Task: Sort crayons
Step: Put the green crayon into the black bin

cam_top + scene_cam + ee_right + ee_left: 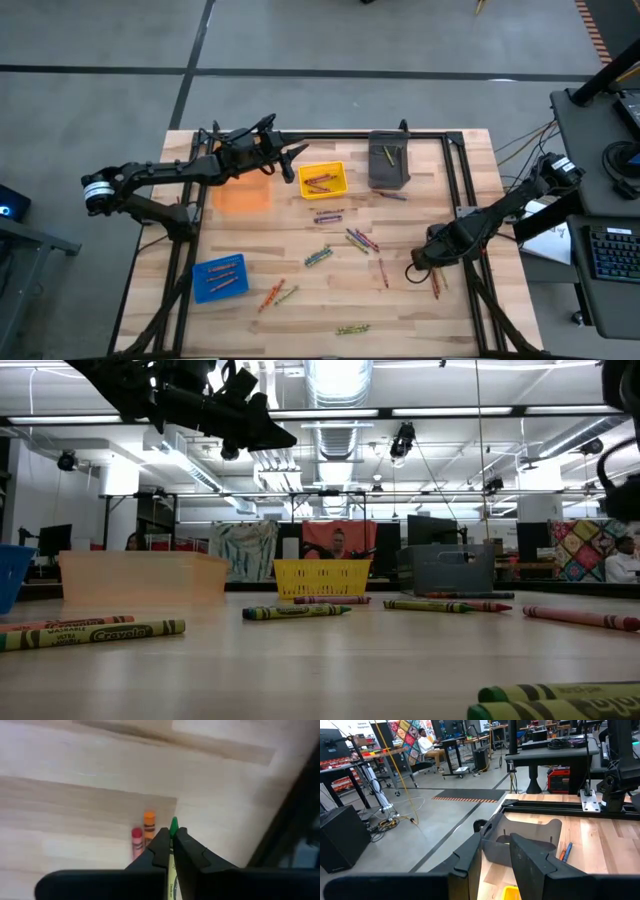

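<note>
Down at the desk's right side, the right end effector is pressed together on a green crayon, a pinch only the right wrist view reveals; a red crayon and an orange crayon lie just beside it. Overhead, the left end effector hovers partly spread near the far edge. Its neighbour, the yellow bin, holds reddish crayons; the grey bin holds a yellowish one, the blue bin orange ones. Other crayons lie scattered mid-desk.
</note>
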{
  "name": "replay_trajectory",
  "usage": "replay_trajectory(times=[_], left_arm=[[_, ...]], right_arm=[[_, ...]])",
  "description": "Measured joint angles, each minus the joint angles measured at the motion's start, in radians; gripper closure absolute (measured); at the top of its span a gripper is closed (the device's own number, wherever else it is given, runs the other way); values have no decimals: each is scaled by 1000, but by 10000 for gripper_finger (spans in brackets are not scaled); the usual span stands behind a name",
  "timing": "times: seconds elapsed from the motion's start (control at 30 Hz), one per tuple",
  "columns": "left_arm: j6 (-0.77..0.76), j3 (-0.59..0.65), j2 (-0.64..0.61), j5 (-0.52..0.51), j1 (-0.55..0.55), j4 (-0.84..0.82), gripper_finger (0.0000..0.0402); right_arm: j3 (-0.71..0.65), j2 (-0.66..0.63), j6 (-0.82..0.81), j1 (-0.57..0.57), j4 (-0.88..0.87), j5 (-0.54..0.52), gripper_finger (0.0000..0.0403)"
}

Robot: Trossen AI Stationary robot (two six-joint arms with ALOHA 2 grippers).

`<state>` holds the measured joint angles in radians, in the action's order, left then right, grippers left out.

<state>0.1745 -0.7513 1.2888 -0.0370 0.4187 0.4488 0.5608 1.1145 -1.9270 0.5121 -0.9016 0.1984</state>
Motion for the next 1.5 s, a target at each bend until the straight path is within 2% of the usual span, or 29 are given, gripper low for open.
replay_trajectory(times=[0.13,0.3,0.57,0.8,1.07,1.33,1.5], left_arm=[[0,0,0,0,0,0,318],[0,0,0,0,0,0,318],[0,0,0,0,0,0,318],[0,0,0,1,0,1,318],[0,0,0,1,0,1,318],[0,0,0,1,0,16,318],[0,0,0,1,0,30,318]], right_arm=[[81,0,12,-7,-116,-73,394],[182,-1,85,-46,-152,-242,394],[299,-1,412,-209,-59,-483,394],[354,1,828,-435,143,-487,394],[421,2,1212,-705,283,-413,394],[466,8,1458,-967,369,-332,394],[519,86,1571,-1081,370,-329,394]])
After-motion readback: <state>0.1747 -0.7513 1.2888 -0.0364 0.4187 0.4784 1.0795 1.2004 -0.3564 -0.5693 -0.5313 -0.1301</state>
